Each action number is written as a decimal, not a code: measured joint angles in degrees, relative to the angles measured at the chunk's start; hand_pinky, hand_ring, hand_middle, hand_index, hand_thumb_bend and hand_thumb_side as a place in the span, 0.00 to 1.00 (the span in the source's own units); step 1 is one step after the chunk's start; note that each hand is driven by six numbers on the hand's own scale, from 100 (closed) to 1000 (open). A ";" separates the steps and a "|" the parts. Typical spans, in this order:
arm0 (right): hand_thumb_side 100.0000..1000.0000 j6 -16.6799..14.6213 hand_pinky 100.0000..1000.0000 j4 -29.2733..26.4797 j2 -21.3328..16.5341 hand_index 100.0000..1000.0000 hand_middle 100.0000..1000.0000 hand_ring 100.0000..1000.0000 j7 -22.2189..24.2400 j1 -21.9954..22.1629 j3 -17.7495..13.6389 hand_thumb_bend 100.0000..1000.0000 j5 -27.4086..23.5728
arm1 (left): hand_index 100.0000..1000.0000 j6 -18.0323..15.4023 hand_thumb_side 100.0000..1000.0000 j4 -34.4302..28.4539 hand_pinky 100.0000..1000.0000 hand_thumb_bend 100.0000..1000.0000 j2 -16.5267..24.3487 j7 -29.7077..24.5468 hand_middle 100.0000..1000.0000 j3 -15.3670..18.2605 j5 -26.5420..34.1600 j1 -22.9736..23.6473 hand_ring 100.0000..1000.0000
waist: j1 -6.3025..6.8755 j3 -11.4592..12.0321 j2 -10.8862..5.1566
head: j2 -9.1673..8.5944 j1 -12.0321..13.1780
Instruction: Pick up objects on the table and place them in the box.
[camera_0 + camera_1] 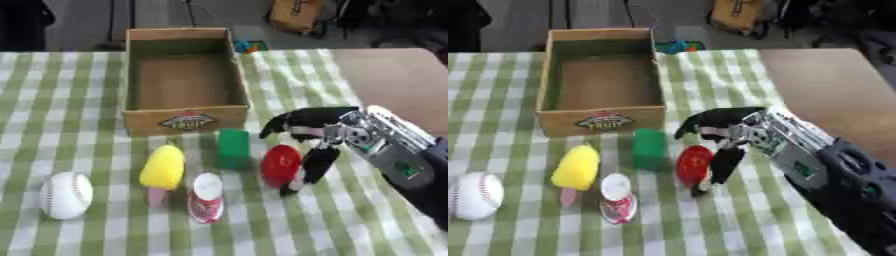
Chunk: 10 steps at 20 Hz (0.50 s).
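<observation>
One right hand (308, 135) is spread open around the red object (280, 165) beside the green block (233, 146).

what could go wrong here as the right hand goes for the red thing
The right hand is still spread open around the red round object, so it might slip when lifted. The green block and the red-and-white can lie close by and could get knocked. The cardboard box has a front wall the load must clear.

Lab or workshop-like room, green-and-white checked cloth (70, 100) over a brown tabletop (394, 80) bare at its far right corner, grey floor beyond the far edge, yellow-brown bag (293, 15) and dark gear there.
</observation>
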 measured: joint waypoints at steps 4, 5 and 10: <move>0.26 0.80 0.40 -1.06 -0.68 0.93 0.88 0.73 2.29 0.45 0.58 0.67 -2.11 | 0.64 0.04 0.93 0.00 0.71 0.00 0.00 0.03 0.54 0.04 -0.02 0.01 0.59 | -0.07 -0.15 0.00 | 0.00 0.00; 0.25 1.08 0.39 -1.51 -0.78 0.92 0.87 0.72 2.72 0.45 0.58 0.68 -2.62 | 0.64 0.05 0.93 0.00 0.71 0.00 0.00 0.03 0.54 0.04 -0.02 0.01 0.59 | -0.07 -0.18 0.00 | 0.00 0.00; 0.23 2.51 0.33 -3.14 -1.36 0.91 0.81 0.68 3.82 0.41 0.56 0.65 -4.38 | 0.64 0.07 0.93 0.00 0.71 0.00 0.00 0.01 0.54 0.04 -0.02 0.02 0.59 | -0.10 -0.20 0.00 | 0.00 0.00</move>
